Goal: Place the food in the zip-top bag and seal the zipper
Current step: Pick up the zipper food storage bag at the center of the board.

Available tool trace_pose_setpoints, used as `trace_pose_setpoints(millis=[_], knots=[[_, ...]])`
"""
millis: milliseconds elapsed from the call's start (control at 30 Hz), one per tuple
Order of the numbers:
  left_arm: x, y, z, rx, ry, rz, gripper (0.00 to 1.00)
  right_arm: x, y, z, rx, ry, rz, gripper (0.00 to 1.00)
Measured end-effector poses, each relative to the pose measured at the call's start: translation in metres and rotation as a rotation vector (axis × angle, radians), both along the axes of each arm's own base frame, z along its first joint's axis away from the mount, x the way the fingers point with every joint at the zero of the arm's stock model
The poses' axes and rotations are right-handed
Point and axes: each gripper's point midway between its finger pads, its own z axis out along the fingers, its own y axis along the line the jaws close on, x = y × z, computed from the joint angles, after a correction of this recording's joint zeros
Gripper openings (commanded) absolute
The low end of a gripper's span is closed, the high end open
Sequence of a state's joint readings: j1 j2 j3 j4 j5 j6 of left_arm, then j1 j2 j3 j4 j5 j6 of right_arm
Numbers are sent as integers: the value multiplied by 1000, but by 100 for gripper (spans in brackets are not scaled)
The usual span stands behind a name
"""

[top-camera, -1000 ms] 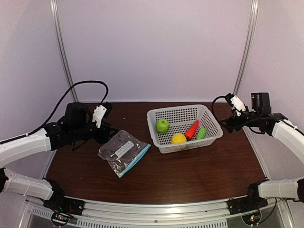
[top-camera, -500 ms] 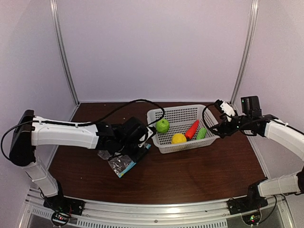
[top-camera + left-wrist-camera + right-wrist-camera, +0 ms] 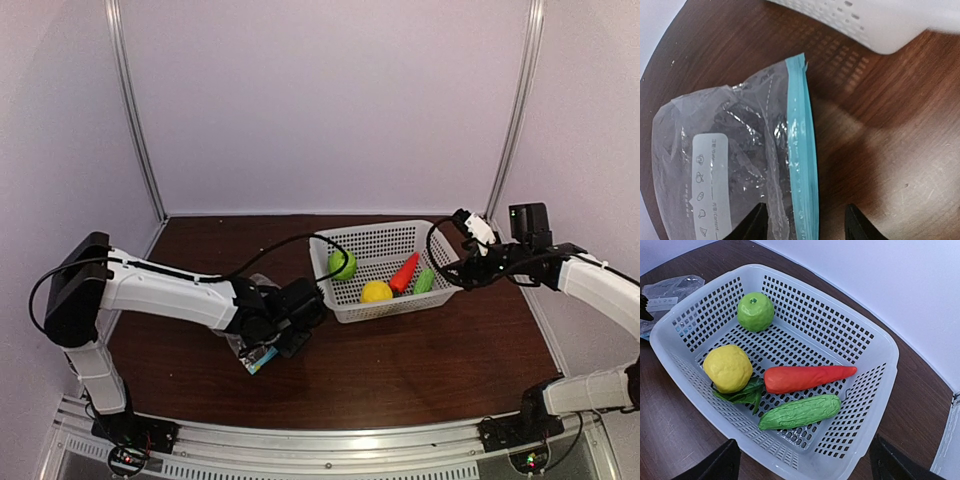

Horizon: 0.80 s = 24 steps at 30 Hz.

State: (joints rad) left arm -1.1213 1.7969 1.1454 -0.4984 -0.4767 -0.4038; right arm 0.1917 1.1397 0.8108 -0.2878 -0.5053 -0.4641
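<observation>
The clear zip-top bag (image 3: 730, 165) lies flat on the brown table, white label up, and my left arm hides most of it in the top view (image 3: 246, 350). Its teal zipper (image 3: 802, 165) runs between my fingers. My left gripper (image 3: 806, 226) is open and straddles the zipper edge from just above, holding nothing. The green apple (image 3: 755, 311), yellow lemon (image 3: 728, 368), red carrot (image 3: 807, 378) and green oblong vegetable (image 3: 800, 411) lie in the white basket (image 3: 840, 295). My right gripper (image 3: 807, 466) is open and empty, above the basket's right side (image 3: 462, 268).
The white perforated basket (image 3: 400, 228) stands at centre right, just right of the bag. Its corner (image 3: 890, 35) is to the right of the zipper end in the left wrist view. White walls with metal posts enclose the back and sides.
My left arm swung from the far left over the bag and came down at its zipper edge. My right arm moved a little left toward the basket, then held.
</observation>
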Motion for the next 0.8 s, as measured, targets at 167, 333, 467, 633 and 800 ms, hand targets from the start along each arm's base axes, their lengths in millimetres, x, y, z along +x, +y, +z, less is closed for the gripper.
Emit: trace_pose_setpoints(millis=[167,333,467,633,800], knots=[[0,14,-21,58,3,42,37,-1,0,0,0,-1,0,91],[5,19,-21,68,-32,85,11,-1,0,0,0,-1,0,91],[6,25,-20,83,-43,108,0,-1,0,-1,1,0,0,90],[4,36,-12,111,-49,127,0,-2,0,-1,-7,7,4,83],[0,50,45,42,-95,138,0,8,6,28,-79,-21,97,76]])
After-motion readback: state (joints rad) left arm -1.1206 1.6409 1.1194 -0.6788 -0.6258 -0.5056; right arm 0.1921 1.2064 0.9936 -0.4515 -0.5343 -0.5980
